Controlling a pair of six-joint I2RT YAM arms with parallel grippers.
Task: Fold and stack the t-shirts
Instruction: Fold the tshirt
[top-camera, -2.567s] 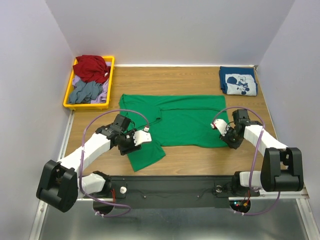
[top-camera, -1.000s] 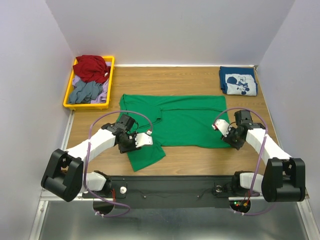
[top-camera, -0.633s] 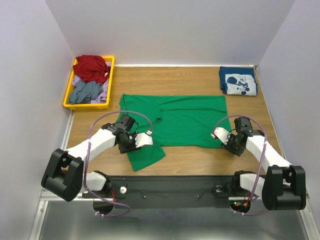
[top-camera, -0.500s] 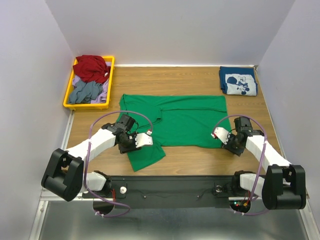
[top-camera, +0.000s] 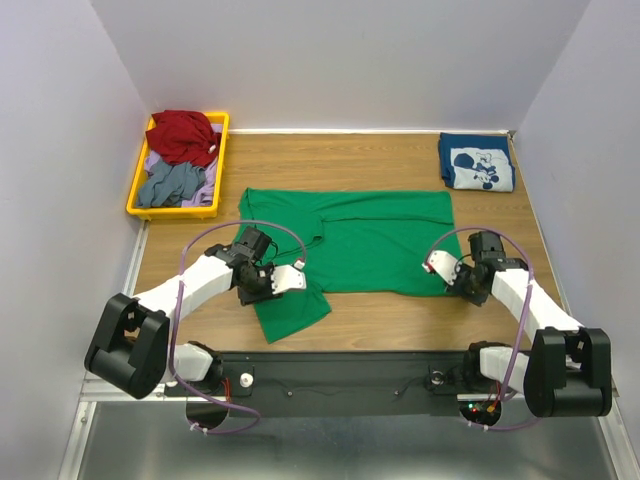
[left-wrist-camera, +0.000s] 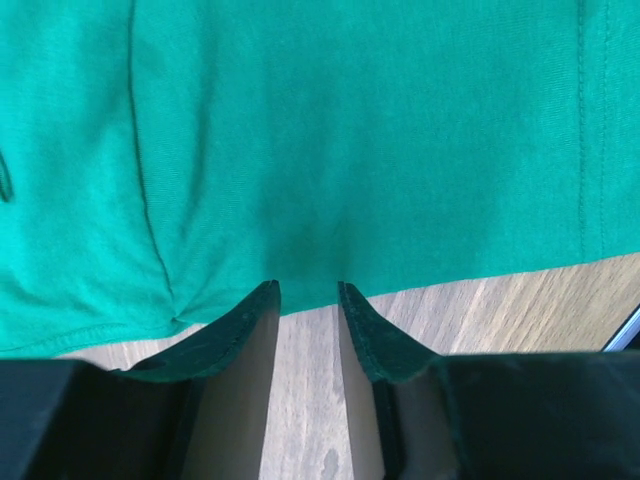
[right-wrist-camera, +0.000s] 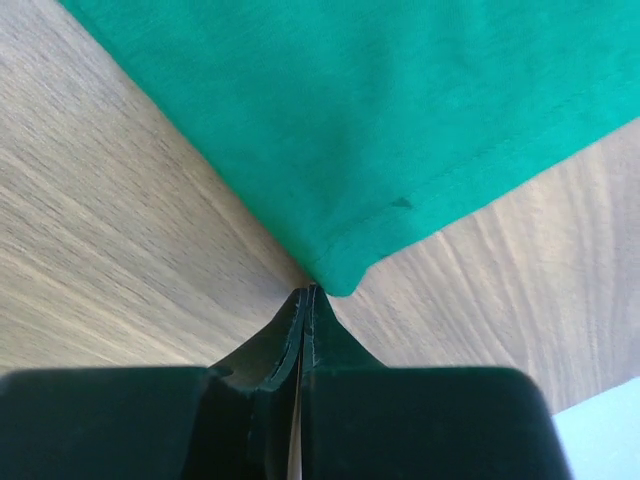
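Observation:
The bright green t-shirt (top-camera: 365, 240) lies spread flat in the middle of the wooden table, with one flap hanging toward the near edge. The navy t-shirt with the white cartoon print (top-camera: 477, 162) lies folded at the back right. My left gripper (top-camera: 258, 288) is at the shirt's left near edge. In the left wrist view it (left-wrist-camera: 305, 295) is open a little, with bare wood between the jaws and the green hem (left-wrist-camera: 330, 200) just past the tips. My right gripper (top-camera: 463, 284) is at the shirt's right near corner. In the right wrist view it (right-wrist-camera: 307, 292) is shut, its tips touching the green corner (right-wrist-camera: 335, 275).
A yellow bin (top-camera: 134, 188) at the back left holds red, grey and lavender clothes. White walls enclose the table on three sides. Bare wood (top-camera: 400, 315) shows between the green shirt and the near edge.
My right gripper has shifted only slightly, staying at the shirt's right near corner. The left arm has hardly moved. The shirts lie as before.

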